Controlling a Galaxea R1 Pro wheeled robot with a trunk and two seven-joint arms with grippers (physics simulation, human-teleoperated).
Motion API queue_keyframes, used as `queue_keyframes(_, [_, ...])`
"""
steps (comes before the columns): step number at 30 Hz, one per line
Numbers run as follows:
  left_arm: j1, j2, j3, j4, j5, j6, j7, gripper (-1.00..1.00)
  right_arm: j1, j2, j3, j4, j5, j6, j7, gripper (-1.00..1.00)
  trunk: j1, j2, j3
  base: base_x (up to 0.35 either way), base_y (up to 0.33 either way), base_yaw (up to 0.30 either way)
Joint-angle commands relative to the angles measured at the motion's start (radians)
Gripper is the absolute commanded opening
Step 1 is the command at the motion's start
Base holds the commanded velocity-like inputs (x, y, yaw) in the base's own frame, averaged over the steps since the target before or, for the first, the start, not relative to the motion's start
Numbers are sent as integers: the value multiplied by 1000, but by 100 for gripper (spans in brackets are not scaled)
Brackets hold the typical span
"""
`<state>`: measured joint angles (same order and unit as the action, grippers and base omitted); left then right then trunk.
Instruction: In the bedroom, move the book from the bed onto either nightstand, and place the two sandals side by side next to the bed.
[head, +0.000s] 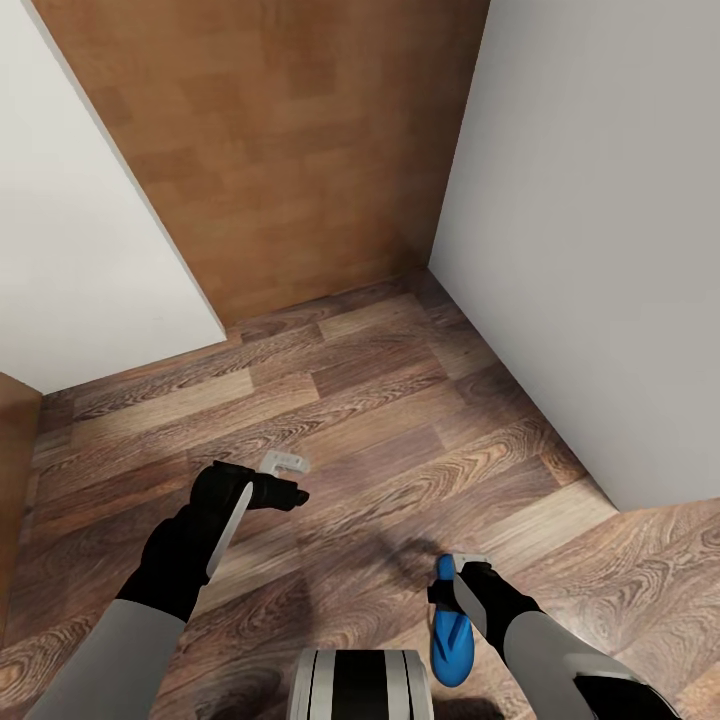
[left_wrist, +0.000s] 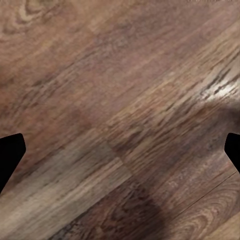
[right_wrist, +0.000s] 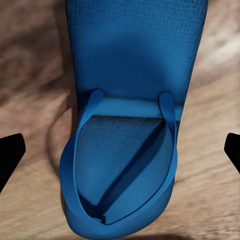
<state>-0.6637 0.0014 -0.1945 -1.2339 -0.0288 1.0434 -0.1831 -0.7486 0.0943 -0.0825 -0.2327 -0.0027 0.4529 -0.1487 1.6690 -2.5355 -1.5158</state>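
One blue sandal (head: 450, 640) shows low in the head view, close by my right forearm and over the wood-plank floor (head: 380, 420). In the right wrist view the sandal (right_wrist: 125, 100) lies strap side up, toe end nearest the camera. My right gripper (head: 462, 570) (right_wrist: 121, 152) is open, its dark fingertips (right_wrist: 11, 155) standing wide of the sandal on either side without touching it. To the left, my left gripper (head: 290, 478) (left_wrist: 121, 150) is open over bare floor with nothing in it. The book, bed and nightstand are out of view.
A white wall (head: 600, 250) runs along the right and another white wall (head: 80, 250) stands at the left. Between them a brown wood-panelled surface (head: 280, 150) closes off the far end. My base (head: 360, 685) shows at the bottom edge.
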Motion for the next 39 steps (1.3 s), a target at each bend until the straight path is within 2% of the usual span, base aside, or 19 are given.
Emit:
queue_keyframes(1, [0, 0, 0, -1, -3, 4, -4, 100, 0, 1, -8, -2, 0, 4, -4, 100, 0, 0, -1, 0, 0, 0])
queue_keyframes(39, [0, 0, 0, -19, -3, 4, -2, 100, 0, 1, -9, -3, 0, 4, -4, 100, 0, 0, -1, 0, 0, 0])
